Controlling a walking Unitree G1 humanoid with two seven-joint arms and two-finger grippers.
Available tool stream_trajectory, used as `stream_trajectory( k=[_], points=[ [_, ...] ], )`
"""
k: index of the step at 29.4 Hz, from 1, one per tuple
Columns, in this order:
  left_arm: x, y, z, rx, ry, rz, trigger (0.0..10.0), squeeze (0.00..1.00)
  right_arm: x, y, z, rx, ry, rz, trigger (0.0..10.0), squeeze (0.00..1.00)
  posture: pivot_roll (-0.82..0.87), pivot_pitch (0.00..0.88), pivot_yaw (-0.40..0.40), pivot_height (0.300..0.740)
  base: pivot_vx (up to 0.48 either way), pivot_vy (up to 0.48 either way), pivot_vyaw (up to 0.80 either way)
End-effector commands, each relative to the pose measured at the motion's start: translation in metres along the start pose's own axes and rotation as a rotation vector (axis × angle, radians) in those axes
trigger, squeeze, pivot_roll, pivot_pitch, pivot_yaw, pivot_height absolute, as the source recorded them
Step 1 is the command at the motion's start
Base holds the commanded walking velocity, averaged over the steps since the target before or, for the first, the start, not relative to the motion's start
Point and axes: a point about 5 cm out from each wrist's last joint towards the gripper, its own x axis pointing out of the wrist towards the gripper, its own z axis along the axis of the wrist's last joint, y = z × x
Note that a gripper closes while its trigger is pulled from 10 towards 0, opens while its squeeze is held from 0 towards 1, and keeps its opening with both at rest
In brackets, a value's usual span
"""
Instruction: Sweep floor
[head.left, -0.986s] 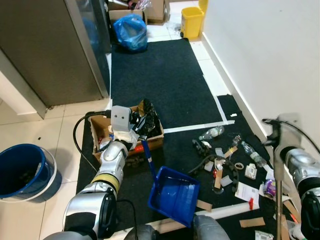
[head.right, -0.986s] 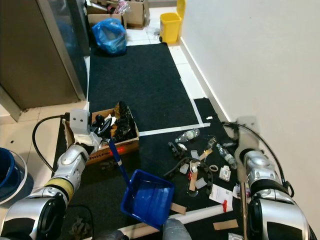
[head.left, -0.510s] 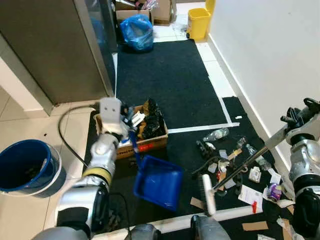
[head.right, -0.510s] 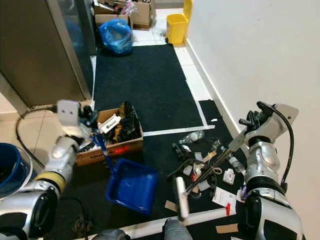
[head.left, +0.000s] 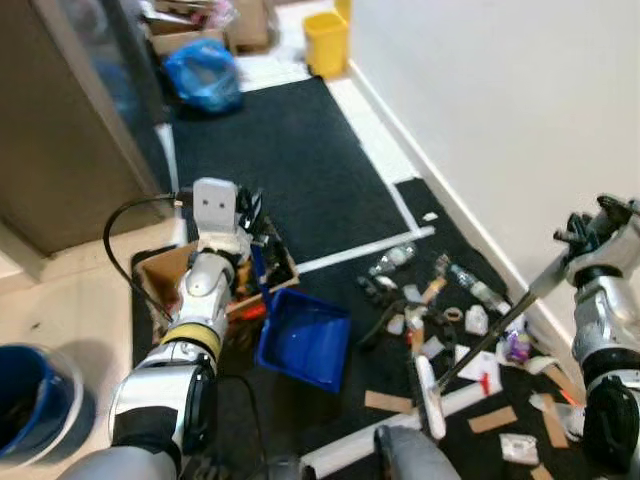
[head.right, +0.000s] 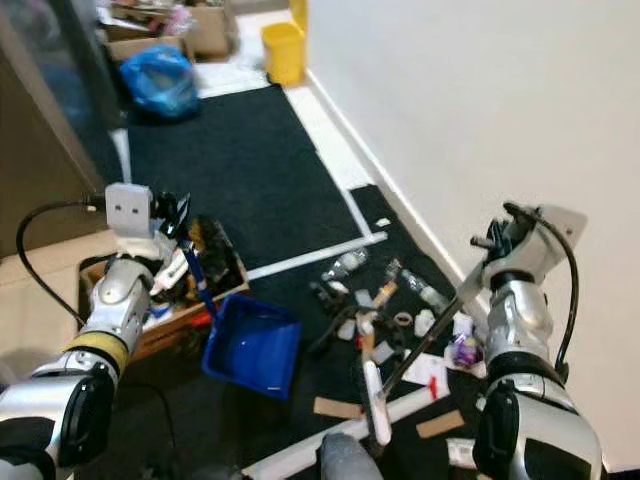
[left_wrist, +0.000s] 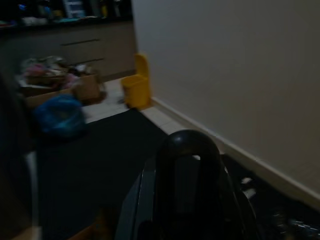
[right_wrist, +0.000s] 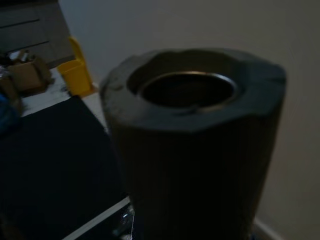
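Observation:
A blue dustpan (head.left: 300, 338) rests on the black carpet beside a cardboard box (head.left: 165, 272). Its blue handle rises to my left gripper (head.left: 248, 255), which is shut on it; the handle's dark end (left_wrist: 187, 185) looms in the left wrist view. My right gripper (head.left: 578, 245) is shut on the broom handle (head.left: 495, 325) by the wall. That handle slants down to the white brush head (head.left: 428, 395) on the carpet. The handle's hollow end (right_wrist: 192, 125) is close up in the right wrist view. Litter (head.left: 425, 305) of bottles, paper and scraps lies between dustpan and wall.
The white wall (head.left: 520, 120) runs along the right. A white strip (head.left: 395, 435) lies across the carpet in front of me. A blue bucket (head.left: 22, 425) stands on the tiles at the left. A yellow bin (head.left: 327, 42) and a blue bag (head.left: 203, 72) sit at the far end.
The camera has swung, shifting the whole scene. The broom went from upright to slanting, with its head down by the litter. The dustpan has drawn in beside the box.

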Motion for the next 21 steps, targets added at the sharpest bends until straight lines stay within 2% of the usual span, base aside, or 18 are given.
stream_trajectory(
  k=[1,13,21],
  points=[
    [-0.002,-0.002,-0.004,-0.005,0.009,-0.002,10.0,0.0,0.003,0.005,0.005,0.003,-0.024,0.018,10.0,0.0,0.09,0.017,0.005,0.74,0.0,0.0,0.0],
    [-0.002,-0.006,-0.006,-0.015,0.02,-0.018,10.0,0.0,0.007,0.011,0.011,0.007,-0.055,0.044,10.0,0.0,0.09,0.019,0.005,0.74,0.0,0.0,0.0],
    [-0.003,-0.01,-0.009,-0.024,0.036,-0.024,10.0,0.0,0.011,0.014,0.016,0.01,-0.066,0.063,10.0,0.0,0.08,0.007,-0.001,0.74,0.0,0.0,-0.8]
  ],
)
